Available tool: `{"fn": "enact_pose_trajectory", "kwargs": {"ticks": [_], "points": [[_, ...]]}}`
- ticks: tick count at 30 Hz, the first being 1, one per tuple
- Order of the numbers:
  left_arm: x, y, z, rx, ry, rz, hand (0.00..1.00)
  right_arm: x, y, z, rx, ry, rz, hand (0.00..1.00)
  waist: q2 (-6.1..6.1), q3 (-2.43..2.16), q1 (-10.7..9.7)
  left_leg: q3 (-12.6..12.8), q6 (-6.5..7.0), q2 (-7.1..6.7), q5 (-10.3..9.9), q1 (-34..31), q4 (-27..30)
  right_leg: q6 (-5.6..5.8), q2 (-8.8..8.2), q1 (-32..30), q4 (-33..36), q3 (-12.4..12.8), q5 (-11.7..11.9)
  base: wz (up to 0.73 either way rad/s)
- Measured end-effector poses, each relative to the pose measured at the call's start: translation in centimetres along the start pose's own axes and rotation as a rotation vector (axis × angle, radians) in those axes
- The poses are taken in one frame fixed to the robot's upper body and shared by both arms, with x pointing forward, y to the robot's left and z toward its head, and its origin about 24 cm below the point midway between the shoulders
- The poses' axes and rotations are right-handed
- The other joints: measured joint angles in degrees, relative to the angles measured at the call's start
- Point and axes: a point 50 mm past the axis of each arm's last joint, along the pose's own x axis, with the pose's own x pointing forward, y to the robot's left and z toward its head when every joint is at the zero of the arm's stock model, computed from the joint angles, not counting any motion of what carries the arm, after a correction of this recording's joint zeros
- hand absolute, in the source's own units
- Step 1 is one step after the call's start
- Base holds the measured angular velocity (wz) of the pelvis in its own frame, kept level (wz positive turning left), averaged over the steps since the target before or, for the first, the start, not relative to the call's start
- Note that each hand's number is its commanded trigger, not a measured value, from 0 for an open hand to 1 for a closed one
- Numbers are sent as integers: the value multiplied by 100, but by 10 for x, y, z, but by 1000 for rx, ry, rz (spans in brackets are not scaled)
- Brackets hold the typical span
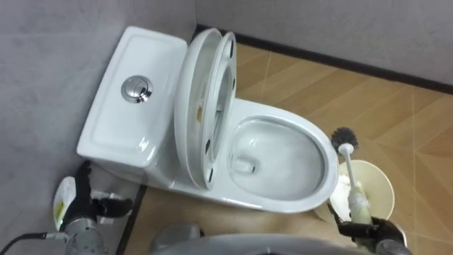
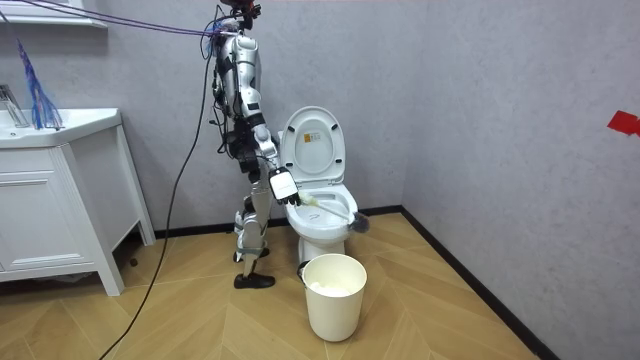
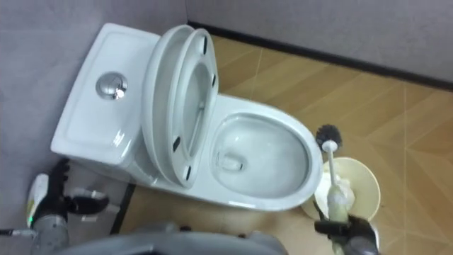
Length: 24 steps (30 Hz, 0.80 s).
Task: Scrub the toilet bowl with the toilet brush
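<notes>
Left eye view, nearest the bottom edge: my right robot hand (image 1: 375, 230) is clenched around the lower end of the toilet brush (image 1: 352, 177). The frame cuts the hand off, so I can only make out the dark fingers wrapped on the white handle. At the lower left corner, my left robot hand (image 1: 95, 207) hangs beside the toilet's base with its fingers loose, grasping nothing and partly cropped.

The brush handle slants up from the grip. Its dark bristle head (image 1: 344, 137) sits just outside the front edge of the bowl rim (image 1: 269, 202), not inside the bowl. A white bin (image 1: 391, 185) stands on the wooden floor (image 1: 396, 106) just beside the bowl, and the handle crosses in front of it, hiding part of its opening.

Further back, the seat and lid (image 1: 205, 106) are both tipped up against the cistern (image 1: 117, 120), covering its right side. The round flush button (image 1: 136, 89) is plain on top.

In the room view the robot stands at the toilet's side, leaning toward it, with a white vanity cabinet (image 2: 55, 210) well apart by the wall.
</notes>
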Motion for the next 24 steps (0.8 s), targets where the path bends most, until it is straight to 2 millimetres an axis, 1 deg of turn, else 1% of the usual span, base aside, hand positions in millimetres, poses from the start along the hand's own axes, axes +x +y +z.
{"fn": "enact_pose_trajectory", "kwargs": {"ticks": [1, 5, 6, 8, 9, 10, 11, 12, 13, 16, 19, 24], "points": [[-1, 1, 5, 2, -24, 17, 0, 0, 0, -1, -10, -1, -3, 100, -8, -3, 5, -39, -3, 4, 2, 1, 10, 0, -7, 18, -3, -81, 0, 17], [-4, 4, 11, -12, -51, 48, 0, 0, 1, 3, -52, -22, 0, 100, -11, 13, 35, -113, -9, 0, 7, 33, 21, 0, -6, 110, -29, -135, 0, 11], [-4, 5, 13, -15, -61, 59, 0, 0, 1, 6, -75, -37, 3, 100, -12, 25, 31, -141, -11, -7, 8, 29, 36, 0, -3, 149, -85, -161, 0, 12], [-4, 6, 18, -23, -84, 78, 0, 0, 3, 7, -102, -54, 8, 100, -40, 31, 43, -193, -21, -13, 13, 23, 47, 0, -3, 170, -98, -221, 0, 15], [-4, 9, 28, -46, -139, 103, 0, 0, 4, 9, -128, -66, 12, 100, -66, 35, 67, -214, -30, -12, 19, 21, 48, -2, 0, 168, -98, -243, -1, 12], [-5, 12, 41, -76, -217, 134, 0, 1, 6, 12, -151, -82, 20, 100, -86, 35, 102, -224, -39, -11, 24, 21, 47, -8, 4, 170, -100, -252, -5, 4], [-5, 13, 48, -79, -259, 149, 0, 1, 6, 14, -167, -92, 22, 100, -92, 35, 122, -224, -41, -11, 26, 22, 47, -12, 6, 175, -102, -251, -8, 0], [-7, 15, 59, -92, -334, 172, 0, 0, 8, 16, -192, -109, 29, 100, -97, 35, 155, -221, -46, -13, 30, 25, 44, -20, 8, 181, -105, -245, -13, -5], [-7, 16, 67, -75, -387, 191, 0, 0, 9, 21, -216, -136, 35, 100, -110, 28, 182, -211, -50, -15, 34, 22, 37, -29, 9, 177, -106, -244, -19, -5], [-7, 16, 68, -4, -422, 189, 0, -1, 13, 25, -259, -170, 57, 100, -116, 31, 185, -207, -57, -15, 38, 20, 24, -35, 26, 169, -192, -250, -22, -1], [-8, 16, 68, 13, -433, 196, 0, -1, 14, 26, -267, -175, 71, 100, -124, 26, 198, -210, -59, -15, 38, 21, 9, -35, 30, 169, -198, -256, -23, 1], [-10, 17, 70, 103, -483, 193, 0, -2, 16, 28, -316, -196, 93, 100, -126, 2, 226, -225, -64, -6, 41, 26, 1, -34, 34, 182, -199, -262, -22, 1]]}}
